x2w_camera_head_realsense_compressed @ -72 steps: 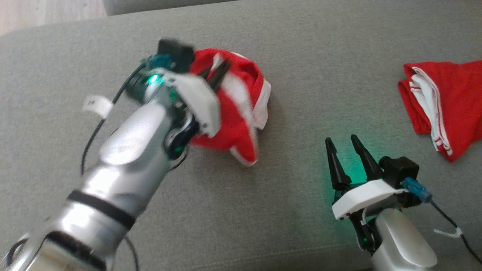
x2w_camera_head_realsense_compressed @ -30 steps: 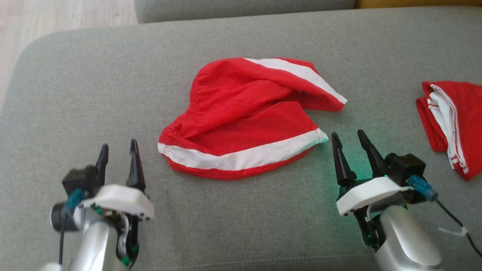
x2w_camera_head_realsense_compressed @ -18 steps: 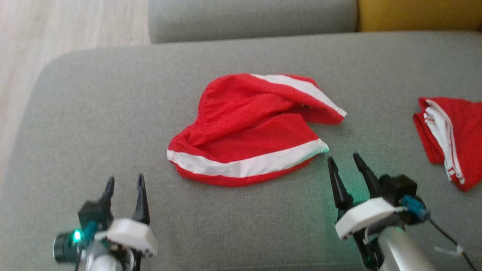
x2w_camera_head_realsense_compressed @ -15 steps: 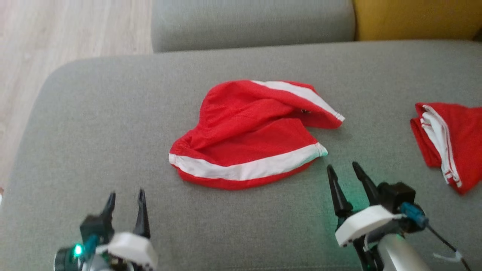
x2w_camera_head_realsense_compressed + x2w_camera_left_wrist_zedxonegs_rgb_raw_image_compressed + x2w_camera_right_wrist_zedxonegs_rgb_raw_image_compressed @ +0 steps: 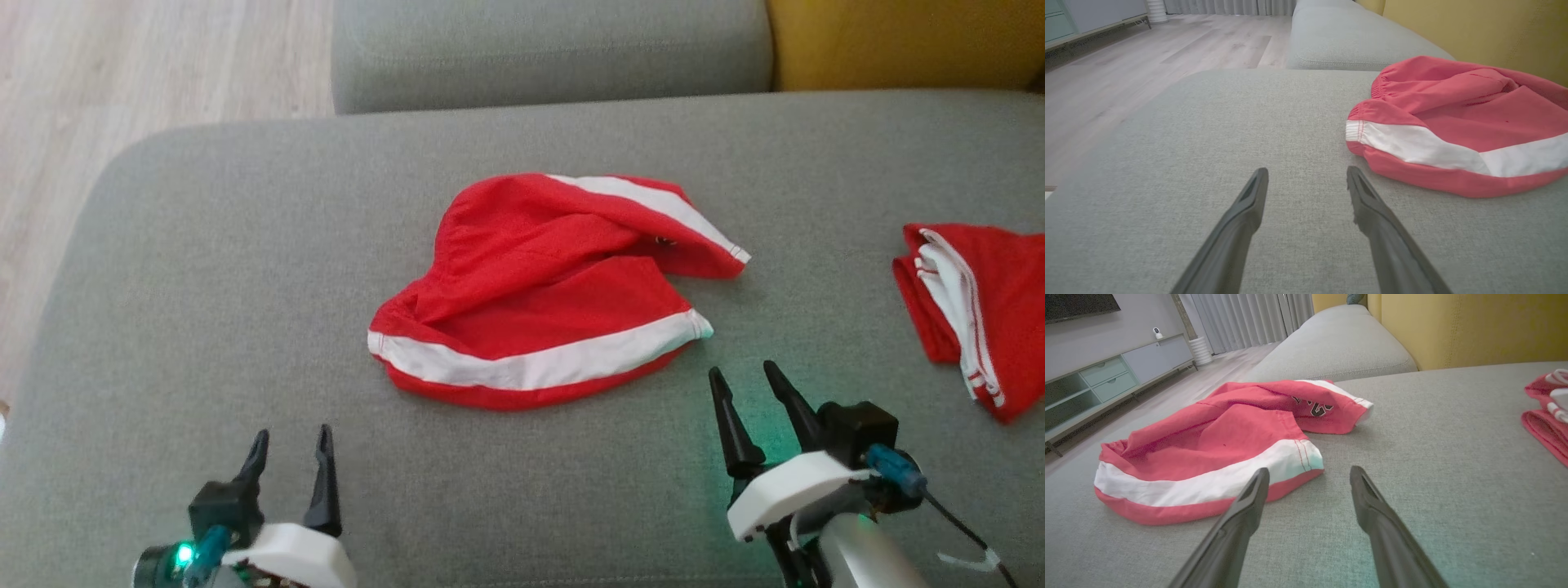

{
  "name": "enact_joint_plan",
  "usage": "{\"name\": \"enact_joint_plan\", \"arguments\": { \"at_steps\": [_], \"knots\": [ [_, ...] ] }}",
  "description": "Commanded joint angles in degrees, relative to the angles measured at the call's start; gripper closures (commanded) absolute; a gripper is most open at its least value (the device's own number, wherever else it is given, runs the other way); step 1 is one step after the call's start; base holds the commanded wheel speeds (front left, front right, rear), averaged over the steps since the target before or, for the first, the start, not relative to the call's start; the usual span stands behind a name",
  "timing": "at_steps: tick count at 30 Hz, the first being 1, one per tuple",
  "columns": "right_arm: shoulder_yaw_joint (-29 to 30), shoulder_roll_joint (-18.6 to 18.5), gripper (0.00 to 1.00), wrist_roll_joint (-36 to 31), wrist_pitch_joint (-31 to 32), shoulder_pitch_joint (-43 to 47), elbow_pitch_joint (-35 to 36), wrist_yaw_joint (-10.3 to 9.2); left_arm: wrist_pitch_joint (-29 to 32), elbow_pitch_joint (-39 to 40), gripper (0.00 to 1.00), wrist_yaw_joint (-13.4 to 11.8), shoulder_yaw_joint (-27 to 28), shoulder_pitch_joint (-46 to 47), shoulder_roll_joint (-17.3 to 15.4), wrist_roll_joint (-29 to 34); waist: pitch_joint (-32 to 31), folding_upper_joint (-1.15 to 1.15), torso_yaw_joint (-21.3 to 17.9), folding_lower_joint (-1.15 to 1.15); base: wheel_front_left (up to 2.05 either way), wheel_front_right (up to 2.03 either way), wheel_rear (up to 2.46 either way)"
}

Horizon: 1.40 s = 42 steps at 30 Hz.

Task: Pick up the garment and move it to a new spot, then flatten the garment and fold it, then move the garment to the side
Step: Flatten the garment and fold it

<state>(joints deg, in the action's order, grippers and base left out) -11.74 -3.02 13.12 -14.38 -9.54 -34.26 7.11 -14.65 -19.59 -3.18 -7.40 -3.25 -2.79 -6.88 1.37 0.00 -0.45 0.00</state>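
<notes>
The garment point(image 5: 539, 286) is a pair of red shorts with a white stripe, lying loosely crumpled in the middle of the grey cushion point(image 5: 204, 286). In the left wrist view the garment point(image 5: 1457, 122) lies ahead to the right; in the right wrist view the garment point(image 5: 1220, 449) lies ahead to the left. My left gripper point(image 5: 292, 445) rests open near the front left, apart from the cloth. My right gripper point(image 5: 744, 377) is open too, just in front of the shorts' right corner, touching nothing.
A second red and white garment point(image 5: 971, 302) lies folded at the cushion's right edge. A further grey cushion point(image 5: 547, 49) and a yellow backrest point(image 5: 906, 41) stand behind. Wooden floor point(image 5: 122, 73) drops off to the left.
The left gripper let go of the garment and drew back to the front left. The shorts now lie spread on the cushion. The head view tilted, shifting the whole picture.
</notes>
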Motion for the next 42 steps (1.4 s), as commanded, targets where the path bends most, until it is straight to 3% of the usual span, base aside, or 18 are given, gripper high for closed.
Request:
{"name": "enact_joint_plan", "arguments": {
  "at_steps": [1,14,32,35,36,37,38,42],
  "knots": [
    [-1.01,0.14,0.00,0.19,-0.62,-2.59,1.27,0.37,-0.35,2.08,0.00,-0.03,1.29,2.92,-0.10,-0.64,0.89,0.00,0.25,0.00,0.00,0.00,0.00],
    [-0.04,0.14,0.00,-0.40,-0.62,-10.29,-2.36,0.37,-0.35,0.99,0.00,0.61,-3.36,8.41,-0.10,-2.70,8.73,0.00,2.87,0.00,0.00,0.00,0.00],
    [-3.95,0.14,0.02,2.36,-0.62,-12.58,-4.89,0.37,-0.35,0.38,0.00,0.56,-4.13,10.21,-0.10,-3.83,10.32,0.00,2.88,0.00,0.00,0.00,0.00],
    [-4.20,0.14,0.24,3.01,-0.62,-12.73,-5.17,0.37,-0.35,0.28,0.00,0.66,-4.00,10.16,-0.09,-3.76,10.23,0.00,2.68,0.00,0.00,0.00,0.00],
    [-3.96,0.14,0.39,3.12,-0.62,-12.81,-5.10,0.37,-0.35,0.25,0.00,0.70,-3.96,10.13,-0.09,-3.72,10.18,0.00,2.61,0.00,0.00,0.00,0.00],
    [-3.76,0.14,0.61,3.36,-0.62,-12.81,-4.98,0.37,-0.35,0.19,0.00,0.75,-3.93,10.10,-0.09,-3.69,10.11,0.00,2.55,0.00,0.00,0.00,0.00],
    [-3.62,0.14,1.00,3.46,-0.62,-12.81,-4.86,0.37,-0.35,0.16,0.00,0.80,-3.92,10.10,-0.09,-3.67,10.08,0.00,2.49,0.00,0.00,0.00,0.00],
    [-3.05,0.14,1.00,3.67,-0.62,-12.44,-4.36,0.37,-0.35,0.13,0.00,0.94,-3.86,9.99,-0.09,-3.59,9.63,0.00,2.14,0.00,0.00,0.00,0.00]
  ]
}}
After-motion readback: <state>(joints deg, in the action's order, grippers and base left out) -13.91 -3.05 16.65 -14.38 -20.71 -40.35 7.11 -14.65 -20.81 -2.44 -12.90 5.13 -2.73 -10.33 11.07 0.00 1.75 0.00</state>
